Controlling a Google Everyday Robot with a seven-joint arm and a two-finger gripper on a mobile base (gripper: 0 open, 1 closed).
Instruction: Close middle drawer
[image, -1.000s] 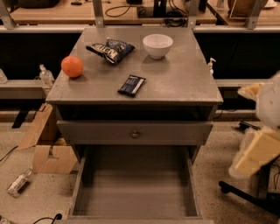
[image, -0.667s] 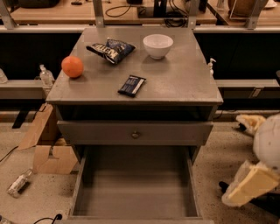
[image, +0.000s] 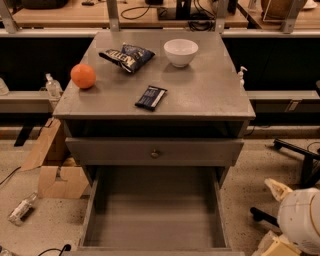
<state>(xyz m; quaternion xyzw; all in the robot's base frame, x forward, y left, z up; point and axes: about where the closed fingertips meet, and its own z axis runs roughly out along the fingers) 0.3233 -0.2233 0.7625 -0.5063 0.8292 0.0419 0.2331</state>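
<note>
Dropped a fair bit lower since a second ago, sliding down the right edge: claw (image: 281, 247) now tucked into the bottom right corner, mostly cut off by the frame, one finger above and one below the white round arm housing (image: 300, 220). Fully open, and not touching anything. No change anywhere else. Same spread on the worktop (image: 210, 95): orange (image: 83, 76) at upper left, chip bag (image: 126, 56) and white bowl (image: 180, 52) toward the top, dark snack bar (image: 151, 97) near the centre.

As for the middle drawer (image: 155, 210): hanging wide open, pulled right out toward the bottom of the frame, plain grey box on show, front panel barely peeking in along the bottom edge. Above it, top drawer (image: 200, 151) with its little knob (image: 155, 153), poking out a touch too by the look of it, but not the job here.

Looks like the approach step, nothing pushed yet. Next up, probably: swing the claw left from that corner to bottom centre, get in front of the drawer front, then push straight in toward the top of the frame until flush. Worth staying centred so as not to rack it sideways.
</note>
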